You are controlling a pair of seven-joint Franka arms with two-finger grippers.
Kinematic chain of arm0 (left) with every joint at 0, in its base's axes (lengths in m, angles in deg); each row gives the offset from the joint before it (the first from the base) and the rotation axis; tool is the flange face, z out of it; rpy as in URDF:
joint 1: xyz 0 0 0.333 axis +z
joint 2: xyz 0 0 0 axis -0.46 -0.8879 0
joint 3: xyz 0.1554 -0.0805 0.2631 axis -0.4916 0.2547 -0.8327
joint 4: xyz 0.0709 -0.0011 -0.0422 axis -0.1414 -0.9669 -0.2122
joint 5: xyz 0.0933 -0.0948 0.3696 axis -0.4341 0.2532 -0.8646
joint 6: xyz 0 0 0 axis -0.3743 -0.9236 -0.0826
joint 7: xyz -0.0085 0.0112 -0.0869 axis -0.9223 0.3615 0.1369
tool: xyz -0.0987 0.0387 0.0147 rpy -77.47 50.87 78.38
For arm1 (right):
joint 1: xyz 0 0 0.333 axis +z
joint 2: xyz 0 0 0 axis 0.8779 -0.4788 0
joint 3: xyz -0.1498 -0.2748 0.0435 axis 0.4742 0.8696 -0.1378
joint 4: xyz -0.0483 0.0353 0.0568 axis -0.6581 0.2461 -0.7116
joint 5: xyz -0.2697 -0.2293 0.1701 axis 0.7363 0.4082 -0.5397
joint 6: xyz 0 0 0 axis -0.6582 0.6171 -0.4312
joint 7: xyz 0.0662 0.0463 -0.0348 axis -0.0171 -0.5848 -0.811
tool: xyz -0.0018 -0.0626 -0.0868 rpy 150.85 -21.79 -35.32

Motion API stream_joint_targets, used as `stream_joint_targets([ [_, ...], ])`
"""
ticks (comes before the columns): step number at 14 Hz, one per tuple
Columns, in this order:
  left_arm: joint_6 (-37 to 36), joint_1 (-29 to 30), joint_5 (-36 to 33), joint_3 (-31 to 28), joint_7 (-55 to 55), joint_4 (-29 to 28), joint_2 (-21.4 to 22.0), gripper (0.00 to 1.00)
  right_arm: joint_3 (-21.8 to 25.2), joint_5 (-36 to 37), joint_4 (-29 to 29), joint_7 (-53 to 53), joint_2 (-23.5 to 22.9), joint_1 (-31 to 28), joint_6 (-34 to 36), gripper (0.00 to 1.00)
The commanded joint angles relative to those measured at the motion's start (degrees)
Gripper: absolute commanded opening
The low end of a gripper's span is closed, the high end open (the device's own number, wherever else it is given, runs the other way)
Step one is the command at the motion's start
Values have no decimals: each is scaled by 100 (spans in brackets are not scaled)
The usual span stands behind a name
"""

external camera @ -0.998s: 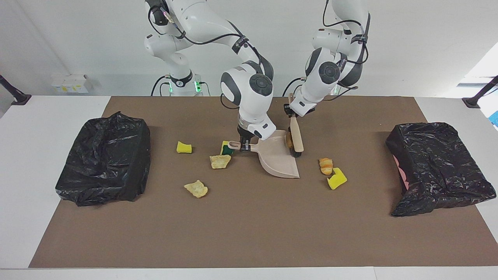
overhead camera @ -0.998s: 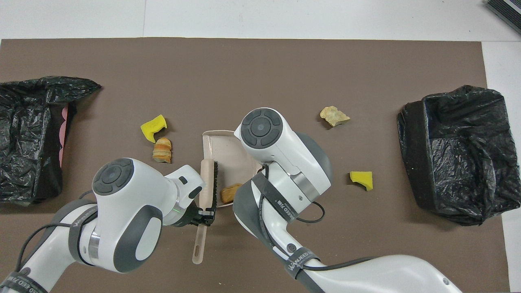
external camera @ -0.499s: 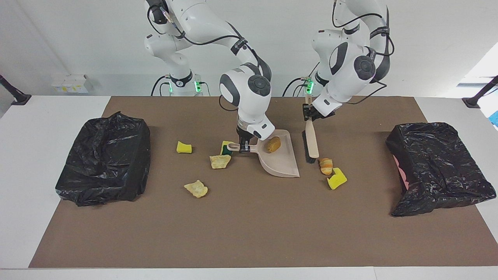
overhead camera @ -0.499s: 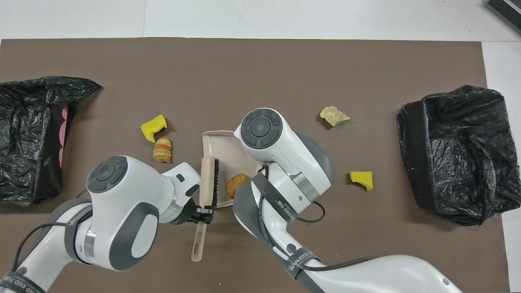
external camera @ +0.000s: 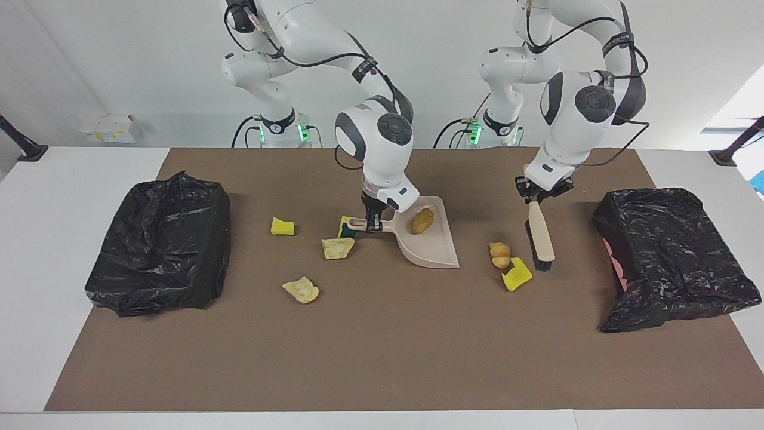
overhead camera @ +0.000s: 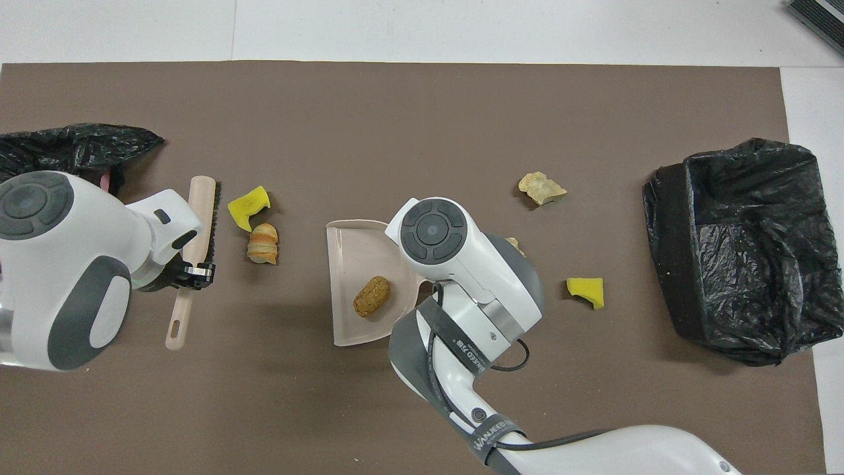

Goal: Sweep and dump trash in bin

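My right gripper (external camera: 374, 223) is shut on the handle of the beige dustpan (external camera: 434, 248), which rests mid-mat with a brown bread lump (external camera: 421, 220) in it. My left gripper (external camera: 535, 194) is shut on the beige brush (external camera: 541, 236). The brush slants down beside a croissant-like lump (external camera: 499, 254) and a yellow sponge bit (external camera: 517, 274), toward the left arm's end of the table. More trash lies by the dustpan handle: a yellow-and-green sponge (external camera: 345, 227), a crusty lump (external camera: 337, 248), another lump (external camera: 301, 290) and a yellow sponge bit (external camera: 282, 226).
A black-bagged bin (external camera: 158, 242) sits at the right arm's end of the brown mat. Another bin (external camera: 668, 257) sits at the left arm's end, close to the brush. The mat (external camera: 382, 346) stretches away from the robots past the trash.
My left gripper carried the brush from the dustpan's mouth toward the left arm's end, past the croissant lump and yellow sponge. The brown lump, swept in, now lies uncovered in the dustpan.
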Motion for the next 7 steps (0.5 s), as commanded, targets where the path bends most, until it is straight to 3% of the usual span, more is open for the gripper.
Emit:
stream_joint_targets([
  [1,15,146,-562,65,66,844,-983,0,-39,109,270,-43,114,-6,-256,26],
  [2,15,120,-564,74,66,828,-1020,0,-39,109,270,-43,105,-6,-273,28],
  [4,6,40,-537,118,92,583,-994,0,-39,109,279,-43,105,-6,-344,49],
  [7,6,-389,-293,171,224,-66,-635,0,-39,109,279,-43,79,3,-344,49],
])
